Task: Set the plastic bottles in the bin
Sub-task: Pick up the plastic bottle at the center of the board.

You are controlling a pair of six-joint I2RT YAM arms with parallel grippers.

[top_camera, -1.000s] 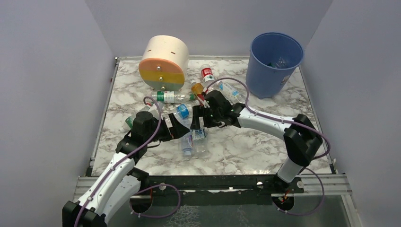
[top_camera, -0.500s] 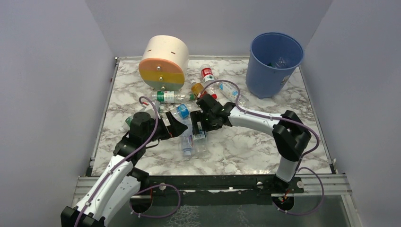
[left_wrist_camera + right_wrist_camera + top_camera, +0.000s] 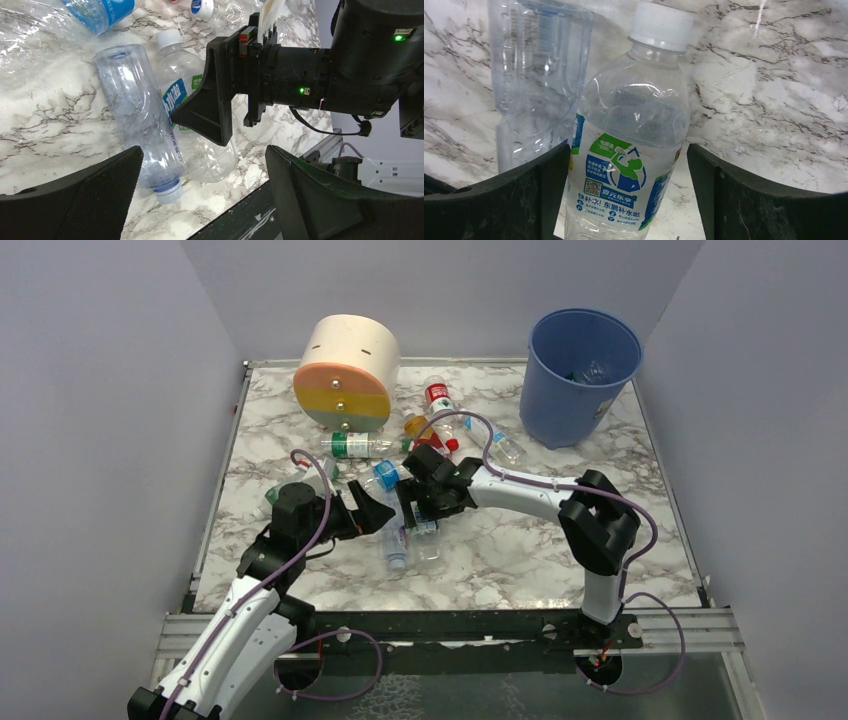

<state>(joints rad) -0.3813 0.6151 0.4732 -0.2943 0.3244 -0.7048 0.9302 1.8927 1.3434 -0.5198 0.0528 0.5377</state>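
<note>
Several clear plastic bottles lie on the marble table. A white-capped bottle [image 3: 634,145] with a green and blue label lies between the jaws of my right gripper [image 3: 626,170], which is open. The left finger is at the bottle's side, and a gap shows at the right finger. A crushed blue-capped bottle [image 3: 142,120] lies beside the white-capped one. My left gripper [image 3: 200,200] hangs open just left of both, holding nothing. From above, the right gripper [image 3: 415,508] and left gripper [image 3: 378,512] face each other. The blue bin [image 3: 580,375] stands at the back right.
A cream, orange and yellow cylinder [image 3: 345,375] lies at the back left. Around it lie a green-labelled bottle [image 3: 358,445], a red-labelled bottle [image 3: 437,395], an orange-tinted bottle [image 3: 417,427], a blue-capped bottle [image 3: 385,476] and a clear bottle [image 3: 498,443] near the bin.
My right arm has moved down, and its jaws now straddle the white-capped bottle. The left arm has barely moved.
</note>
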